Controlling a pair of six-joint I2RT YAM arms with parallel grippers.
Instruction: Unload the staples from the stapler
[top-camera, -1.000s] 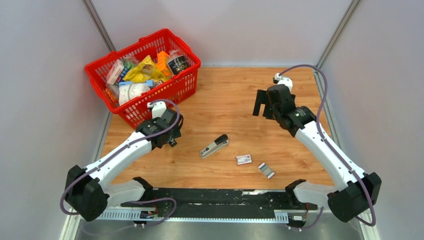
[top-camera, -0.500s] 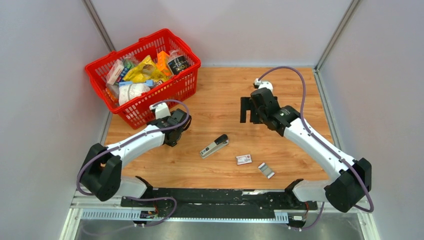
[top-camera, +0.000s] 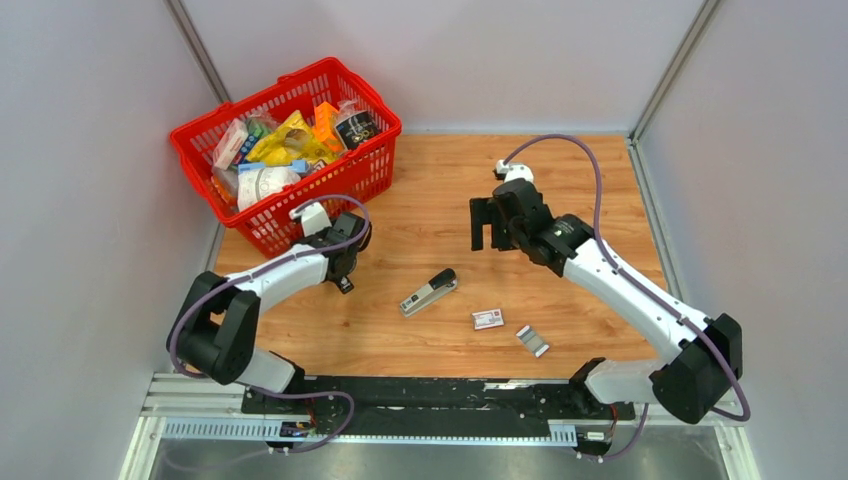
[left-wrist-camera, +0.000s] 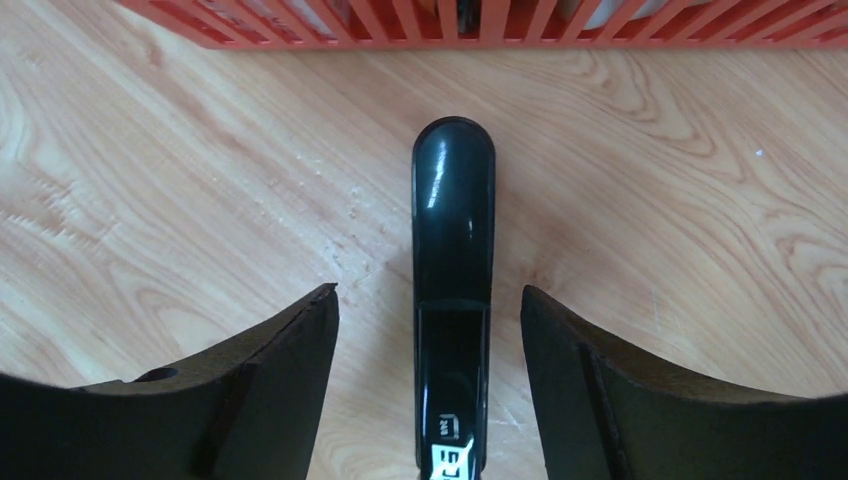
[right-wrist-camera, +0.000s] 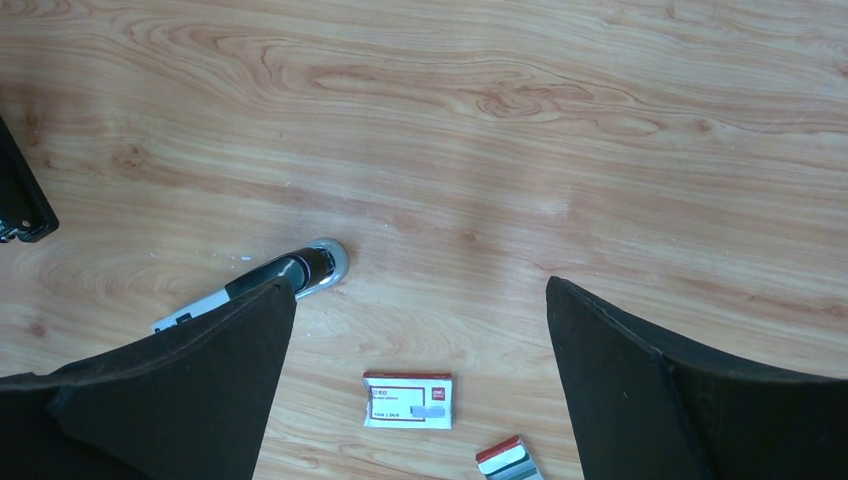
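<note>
The stapler (top-camera: 428, 292) lies flat near the middle of the wooden table (top-camera: 450, 180). It is angled, with its black end toward the far right and its grey end toward the near left. Nothing touches it. A small white box (top-camera: 488, 318) with red markings sits just to its near right, with a smaller red-and-silver piece (top-camera: 532, 340) beyond. The right gripper (right-wrist-camera: 420, 300) hovers past the stapler's far side, fingers spread wide and empty. The left gripper (left-wrist-camera: 428, 300) hangs to the stapler's left, near a red basket (top-camera: 330, 190). Its fingers are apart on either side of a glossy black bar (left-wrist-camera: 453, 200) without touching it. What that bar is cannot be told from so close.
</note>
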